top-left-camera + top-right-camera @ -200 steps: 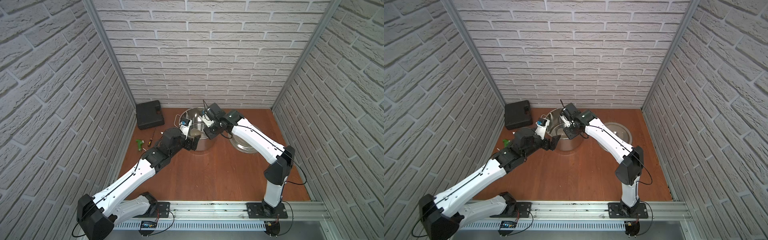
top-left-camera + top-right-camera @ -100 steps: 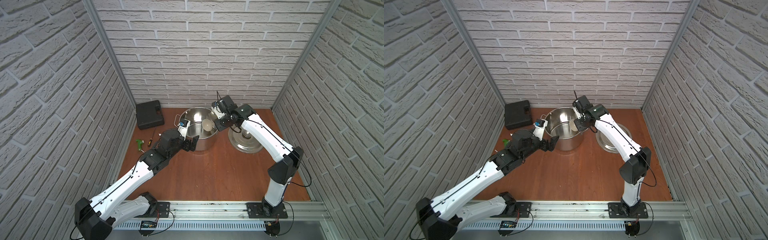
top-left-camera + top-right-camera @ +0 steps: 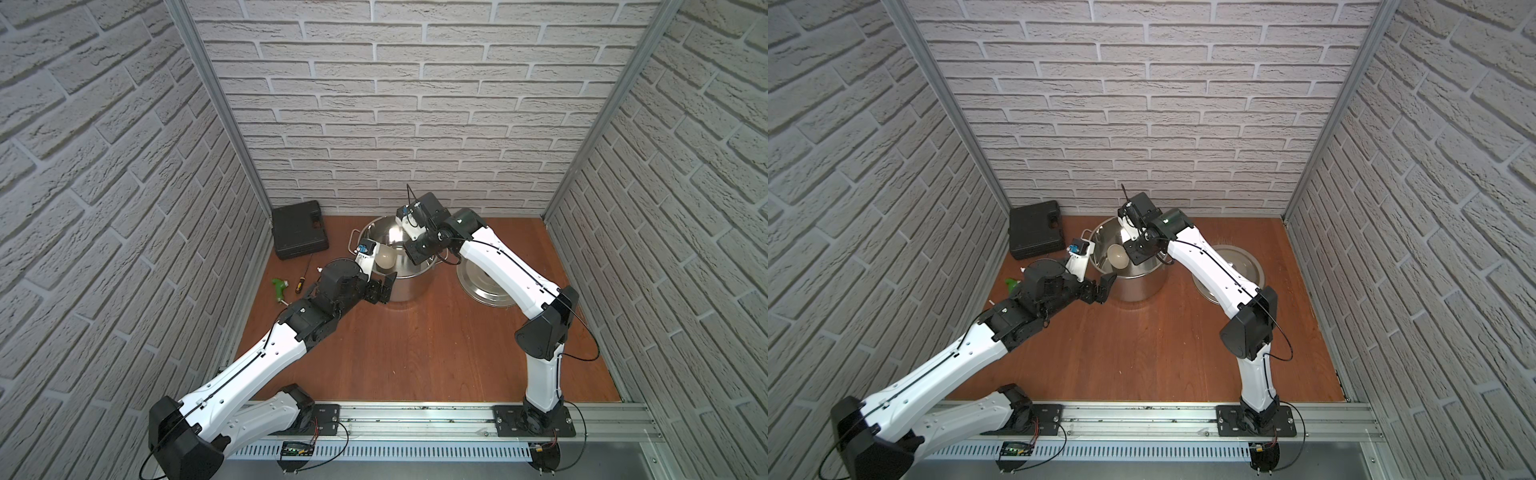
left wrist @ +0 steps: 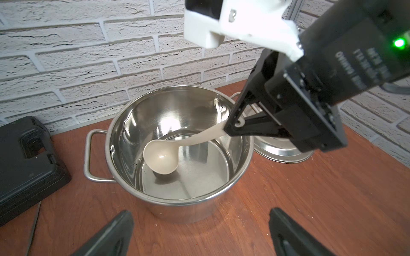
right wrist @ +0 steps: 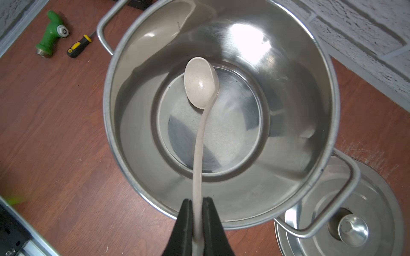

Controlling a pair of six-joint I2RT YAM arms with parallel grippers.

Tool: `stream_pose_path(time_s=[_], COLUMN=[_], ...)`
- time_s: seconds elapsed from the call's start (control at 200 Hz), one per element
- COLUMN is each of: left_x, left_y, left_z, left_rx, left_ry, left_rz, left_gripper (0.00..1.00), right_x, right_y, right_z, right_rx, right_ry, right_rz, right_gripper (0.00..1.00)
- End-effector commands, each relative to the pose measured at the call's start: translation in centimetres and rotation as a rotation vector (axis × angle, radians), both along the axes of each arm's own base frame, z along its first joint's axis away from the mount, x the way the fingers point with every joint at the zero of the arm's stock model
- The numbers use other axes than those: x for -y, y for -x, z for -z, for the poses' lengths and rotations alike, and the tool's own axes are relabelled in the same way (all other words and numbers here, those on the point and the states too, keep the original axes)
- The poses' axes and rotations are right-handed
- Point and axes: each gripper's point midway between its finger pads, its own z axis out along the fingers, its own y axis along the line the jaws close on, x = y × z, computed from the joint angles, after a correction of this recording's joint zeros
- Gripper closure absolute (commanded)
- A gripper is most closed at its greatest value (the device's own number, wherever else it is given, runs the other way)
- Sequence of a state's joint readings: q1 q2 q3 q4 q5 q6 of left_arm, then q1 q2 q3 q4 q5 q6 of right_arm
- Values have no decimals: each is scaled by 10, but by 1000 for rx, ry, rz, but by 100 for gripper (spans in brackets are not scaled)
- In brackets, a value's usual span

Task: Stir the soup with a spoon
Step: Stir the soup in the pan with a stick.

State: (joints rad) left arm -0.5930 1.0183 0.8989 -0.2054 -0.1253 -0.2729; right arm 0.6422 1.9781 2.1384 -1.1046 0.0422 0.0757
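The right fingers (image 5: pixel 185 223) are pinched tight on the end of the spoon (image 5: pixel 199 84) handle, above the rim of the pot (image 5: pixel 288 99) on the side nearest the lid (image 5: pixel 372 199). From there the slim handle slants down across the pot. The round cream bowl sits low inside, open side up, toward the wall facing the left arm; whether it touches the bottom I cannot tell. The pot's inside shows bare steel, and it stands upright at the back of the tabletop (image 3: pixel 415 345), near the brick wall. The left fingers (image 4: pixel 115 235) are spread wide and hold nothing, high above the pot's near edge, apart from it. The lid lies flat, knob up, just beside the pot. On the pot's other side lie a black case (image 3: pixel 300 229), a green fitting (image 3: pixel 279 286) and a screwdriver (image 3: pixel 302 279)
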Motion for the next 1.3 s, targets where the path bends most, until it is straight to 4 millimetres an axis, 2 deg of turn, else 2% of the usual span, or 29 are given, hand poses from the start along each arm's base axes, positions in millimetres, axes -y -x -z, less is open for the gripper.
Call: stream_pose_path(time_s=[0.0, 0.145, 0.29, 0.455, 0.6, 0.75, 0.925, 1.145, 1.295], left_x=[3, 4, 4, 4, 3, 1, 1, 2, 4], left_y=[-4, -5, -4, -4, -3, -1, -1, -2, -2], left_z=[-9, -9, -11, -12, -13, -15, -16, -15, -15], left_rx=[34, 35, 37, 36, 40, 47, 51, 49, 49], left_ry=[11, 16, 21, 24, 26, 25, 22, 17, 21], left_rz=[-1, 1, 2, 5, 1, -1, -2, 5, 11], left_gripper=[2, 2, 2, 2, 2, 2, 2, 2, 2], right_x=[6, 26, 48, 69, 78, 68, 38, 2, 2], right_y=[14, 27, 30, 20, 2, -17, -24, -4, 16], right_z=[-15, -9, -7, -7, -8, -11, -17, -17, -14], right_rx=[16, 17, 42, 51, 66, 71, 63, 52, 26], right_ry=[-26, 26, 63, 70, 81, 69, -1, -9, 3], right_rz=[7, 24, 64, 119, 155, 147, 95, 12, 1], right_gripper=[97, 97, 97, 97, 97, 97, 97, 97, 97])
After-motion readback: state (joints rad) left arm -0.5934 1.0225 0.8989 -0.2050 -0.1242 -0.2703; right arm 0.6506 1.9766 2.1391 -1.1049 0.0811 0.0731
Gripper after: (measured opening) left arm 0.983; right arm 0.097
